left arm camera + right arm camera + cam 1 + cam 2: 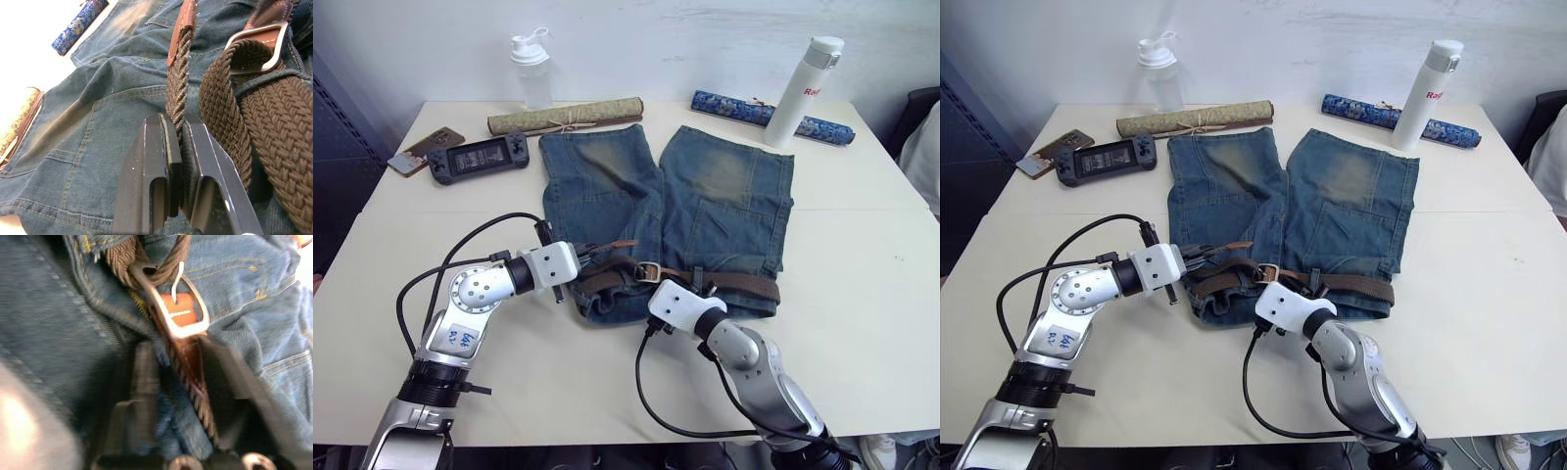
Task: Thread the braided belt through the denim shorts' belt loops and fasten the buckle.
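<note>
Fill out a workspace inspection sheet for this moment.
Surface: cream table.
Job's things: faded blue denim shorts flat; olive-brown braided belt along waistband; silver buckle unfastened.
Clutter: handheld console, phone, tan rolled mat, blue patterned roll, clear bottle, white flask.
Grippers: left gripper shut on belt near leather tip; right gripper astride strap behind buckle.
Cables: black cables on both arms.
Surroundings: white wall.

We hold our left gripper with its two black fingers pinched together on the olive-brown braided belt, forearm bent inward. Our right gripper reaches forward, fingers parted on either side of the belt's brown leather end.
</note>
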You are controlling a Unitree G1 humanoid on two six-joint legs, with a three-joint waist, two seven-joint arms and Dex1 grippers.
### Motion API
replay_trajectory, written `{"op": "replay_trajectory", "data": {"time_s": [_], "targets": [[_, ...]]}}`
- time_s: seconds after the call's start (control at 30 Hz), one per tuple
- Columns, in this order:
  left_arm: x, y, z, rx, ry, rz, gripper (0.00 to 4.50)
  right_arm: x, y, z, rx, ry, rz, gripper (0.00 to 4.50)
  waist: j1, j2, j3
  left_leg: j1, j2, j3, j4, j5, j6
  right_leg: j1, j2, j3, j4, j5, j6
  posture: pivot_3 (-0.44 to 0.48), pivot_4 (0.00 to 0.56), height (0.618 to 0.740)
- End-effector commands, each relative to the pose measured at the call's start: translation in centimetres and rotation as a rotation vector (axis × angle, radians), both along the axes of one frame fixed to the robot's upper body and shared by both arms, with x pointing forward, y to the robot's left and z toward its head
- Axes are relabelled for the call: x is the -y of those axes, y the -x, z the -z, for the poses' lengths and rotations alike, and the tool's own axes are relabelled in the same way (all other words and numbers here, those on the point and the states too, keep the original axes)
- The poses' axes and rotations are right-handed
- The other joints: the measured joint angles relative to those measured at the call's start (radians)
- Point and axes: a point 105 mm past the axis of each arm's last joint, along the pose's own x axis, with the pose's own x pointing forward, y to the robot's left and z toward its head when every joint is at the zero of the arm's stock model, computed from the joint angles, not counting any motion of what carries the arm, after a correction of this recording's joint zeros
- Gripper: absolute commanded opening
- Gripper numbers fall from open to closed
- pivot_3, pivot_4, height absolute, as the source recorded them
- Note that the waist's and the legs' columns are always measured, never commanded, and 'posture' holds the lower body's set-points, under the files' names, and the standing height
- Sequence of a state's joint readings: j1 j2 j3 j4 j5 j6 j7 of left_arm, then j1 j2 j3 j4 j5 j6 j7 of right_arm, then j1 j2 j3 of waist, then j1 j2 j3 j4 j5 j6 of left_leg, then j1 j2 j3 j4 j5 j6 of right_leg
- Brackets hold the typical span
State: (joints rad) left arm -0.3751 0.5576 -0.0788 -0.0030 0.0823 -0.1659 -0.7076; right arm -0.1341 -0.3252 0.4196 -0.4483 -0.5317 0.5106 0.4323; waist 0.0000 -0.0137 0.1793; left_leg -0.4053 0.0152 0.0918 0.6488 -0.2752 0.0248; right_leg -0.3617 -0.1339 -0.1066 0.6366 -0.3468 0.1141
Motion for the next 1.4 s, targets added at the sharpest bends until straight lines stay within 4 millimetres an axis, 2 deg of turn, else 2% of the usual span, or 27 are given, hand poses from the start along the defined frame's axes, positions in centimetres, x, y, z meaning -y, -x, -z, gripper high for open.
{"op": "replay_trajectory", "data": {"time_s": [0.03,0.17,0.33,0.43,0.6,0.83,0.97,1.4], "targets": [[0.8,0.7,-1.5,0.061,0.023,0.034,0.0,1.7,-0.5,1.1,-0.045,0.019,0.082,0.07,-0.001,0.0,0.0,0.0,0.0,0.0,0.0,0.0,0.0,0.0,0.0,0.0,0.0,0.0,0.0,0.0,0.15,0.717],[0.7,0.8,-1.4,0.055,0.027,0.032,0.0,1.6,-0.8,-0.6,0.049,0.028,0.067,0.07,-0.001,0.0,0.0,0.0,0.0,0.0,0.0,0.0,0.0,0.0,0.0,0.0,0.0,0.0,0.0,0.0,0.15,0.717],[0.6,0.7,-0.9,0.025,0.007,0.031,0.0,0.7,-0.8,-5.2,0.392,0.191,-0.053,0.07,-0.002,0.0,0.0,-0.001,0.0,0.001,0.0,0.0,0.0,-0.002,0.0,0.0,0.0,0.0,0.0,0.0,0.15,0.717],[0.7,0.5,-0.2,-0.002,-0.05,0.043,0.0,0.1,-0.7,-6.1,0.472,0.222,-0.1,0.07,-0.003,0.0,0.0,-0.001,0.0,0.001,-0.001,0.0,-0.001,-0.003,0.001,0.001,0.0,0.0,0.0,0.0,0.15,0.717],[0.7,-0.1,-0.5,0.006,-0.081,0.041,0.0,-0.6,-0.9,-5.6,0.467,0.286,-0.155,0.07,-0.003,0.0,0.0,-0.002,0.001,0.002,-0.001,0.002,-0.002,-0.004,0.002,0.001,0.001,0.0,0.0,0.0,0.15,0.717],[0.3,-0.7,-1.2,0.048,-0.1,0.015,0.0,-1.2,-1.0,-4.8,0.434,0.291,-0.195,0.07,-0.005,0.0,0.0,-0.002,0.001,0.002,-0.002,0.002,-0.002,-0.004,0.002,0.001,0.001,0.0,0.0,0.0,0.15,0.717],[0.0,-0.9,-0.8,0.092,-0.213,0.019,0.0,-1.3,-1.2,-5.0,0.443,0.288,-0.196,0.07,-0.004,0.0,0.0,-0.002,0.001,0.002,-0.001,0.002,-0.002,-0.004,0.002,0.001,0.001,0.0,0.0,0.0,0.15,0.717],[1.3,-1.6,-2.4,0.189,-0.22,0.03,0.0,-1.4,-1.2,-4.7,0.431,0.288,-0.201,0.07,-0.004,0.0,0.0,-0.002,0.001,0.003,-0.001,0.002,-0.002,-0.004,0.002,0.001,0.001,0.0,0.0,0.0,0.15,0.717]]}}
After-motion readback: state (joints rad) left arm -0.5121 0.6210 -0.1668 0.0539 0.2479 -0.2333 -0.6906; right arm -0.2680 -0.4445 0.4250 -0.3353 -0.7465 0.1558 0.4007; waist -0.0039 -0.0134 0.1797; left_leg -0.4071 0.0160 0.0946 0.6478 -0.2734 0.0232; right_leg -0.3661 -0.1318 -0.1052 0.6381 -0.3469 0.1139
